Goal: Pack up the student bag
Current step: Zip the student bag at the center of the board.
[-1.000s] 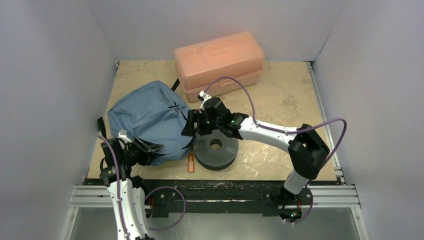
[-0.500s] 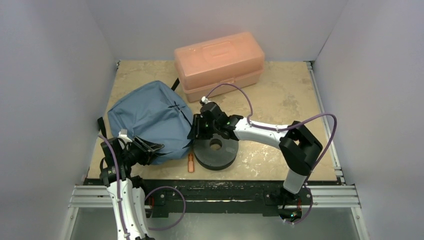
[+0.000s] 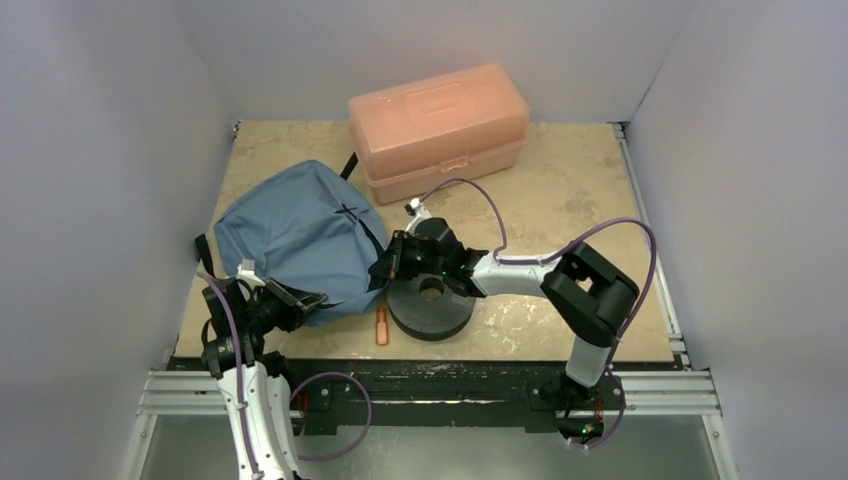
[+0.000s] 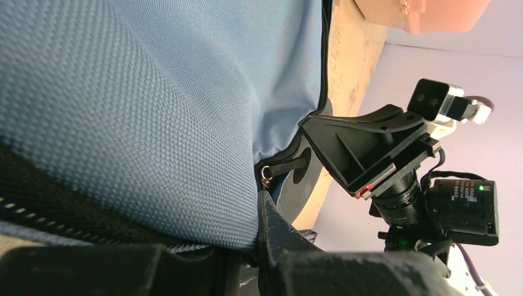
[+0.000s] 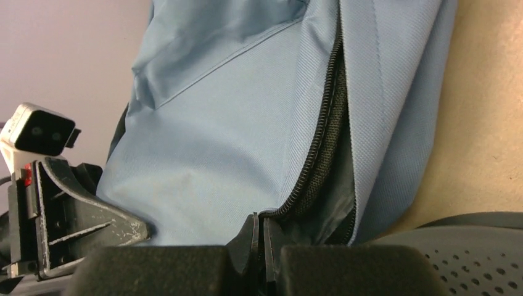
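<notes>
As the left gripper (image 3: 305, 297) pinches the student bag (image 3: 295, 230) and the right gripper (image 3: 382, 268) clamps the zipper edge (image 4: 285, 167), we risk slippage. Slack fabric could jam it.

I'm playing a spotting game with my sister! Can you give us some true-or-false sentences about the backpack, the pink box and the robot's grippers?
1. The pink box has its lid shut. True.
2. The backpack lies on top of the pink box. False: it lies on the table, in front of the box and to its left.
3. The black disc is inside the backpack. False: it sits on the table right beside the backpack.
4. The right gripper is pinching the backpack at its zipper. True.
5. The left gripper is up in the air, touching nothing. False: it is pinching the backpack's near edge.
</notes>
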